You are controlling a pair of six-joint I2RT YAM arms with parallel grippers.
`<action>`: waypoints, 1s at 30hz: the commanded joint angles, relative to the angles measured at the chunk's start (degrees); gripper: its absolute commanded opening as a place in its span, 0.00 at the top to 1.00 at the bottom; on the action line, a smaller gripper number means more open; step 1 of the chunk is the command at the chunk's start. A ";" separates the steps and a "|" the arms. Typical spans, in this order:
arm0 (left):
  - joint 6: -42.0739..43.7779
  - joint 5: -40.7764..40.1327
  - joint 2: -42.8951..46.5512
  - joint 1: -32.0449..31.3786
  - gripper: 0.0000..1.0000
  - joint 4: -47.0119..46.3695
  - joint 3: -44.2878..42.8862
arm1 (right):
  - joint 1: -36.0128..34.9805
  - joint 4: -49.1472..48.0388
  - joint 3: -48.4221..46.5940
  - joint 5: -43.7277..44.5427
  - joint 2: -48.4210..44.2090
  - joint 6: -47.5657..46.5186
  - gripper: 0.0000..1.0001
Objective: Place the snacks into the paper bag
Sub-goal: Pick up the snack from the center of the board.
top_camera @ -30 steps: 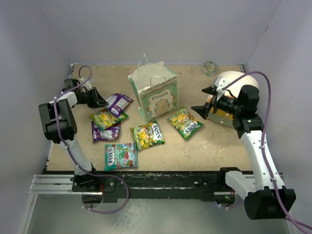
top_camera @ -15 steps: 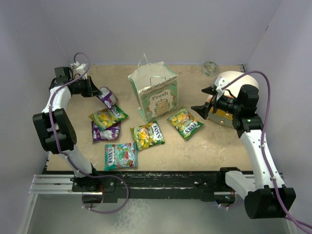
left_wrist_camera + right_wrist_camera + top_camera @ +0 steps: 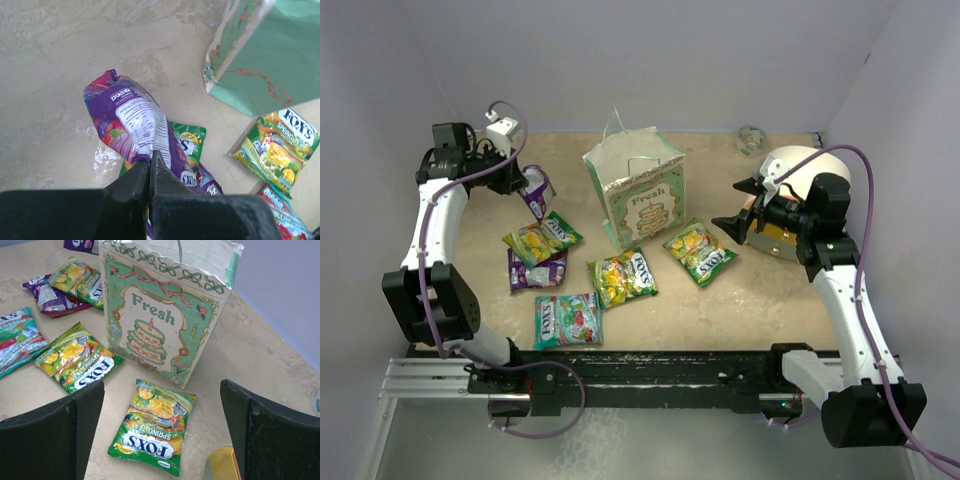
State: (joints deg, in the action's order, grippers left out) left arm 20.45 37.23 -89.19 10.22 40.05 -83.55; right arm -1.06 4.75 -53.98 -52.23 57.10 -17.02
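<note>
My left gripper (image 3: 520,178) is shut on a purple snack packet (image 3: 535,192) and holds it hanging above the table, left of the mint-green paper bag (image 3: 636,190). In the left wrist view the shut gripper (image 3: 149,162) pinches the packet (image 3: 132,117), with the bag (image 3: 255,55) to the upper right. Yellow-green packets (image 3: 542,238) (image 3: 623,277) (image 3: 700,252), a purple one (image 3: 538,270) and a teal-and-red one (image 3: 567,320) lie flat in front of the bag. My right gripper (image 3: 738,212) is open and empty, right of the bag. In the right wrist view it (image 3: 160,390) hovers over a yellow-green packet (image 3: 152,425), with the bag (image 3: 165,315) behind.
A large cream-and-orange cylinder (image 3: 790,195) lies at the right behind my right gripper. A small grey object (image 3: 752,138) sits at the back wall. Walls close in the left, back and right sides.
My left arm has lifted the purple packet off the table and raised it; the packet now hangs from the gripper. The right arm has not moved.
</note>
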 commanded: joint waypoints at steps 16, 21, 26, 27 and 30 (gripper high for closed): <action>10.32 -10.05 13.51 -8.52 1.00 3.40 -10.67 | 0.27 -2.56 -0.46 -2.02 0.16 1.15 0.00; 10.91 -9.81 13.81 -9.41 1.00 3.97 -14.16 | 0.27 -2.70 -0.36 -1.83 -0.49 1.14 0.00; 12.56 -8.72 14.51 -11.19 1.00 2.79 -16.17 | 0.28 -2.68 -0.42 -2.35 0.07 1.46 0.00; 12.98 -9.01 14.82 -11.59 1.00 2.38 -16.24 | 0.27 -2.63 -0.58 -2.40 -0.04 1.44 0.00; 13.84 -9.28 15.67 -12.80 1.00 1.40 -16.75 | 0.27 -3.19 -0.07 -2.01 -0.96 1.62 0.00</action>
State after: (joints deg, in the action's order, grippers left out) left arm 31.40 26.83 -76.51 -1.04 45.93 -96.73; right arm -1.06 3.95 -53.98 -52.66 57.34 -16.40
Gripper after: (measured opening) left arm 0.007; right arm 0.995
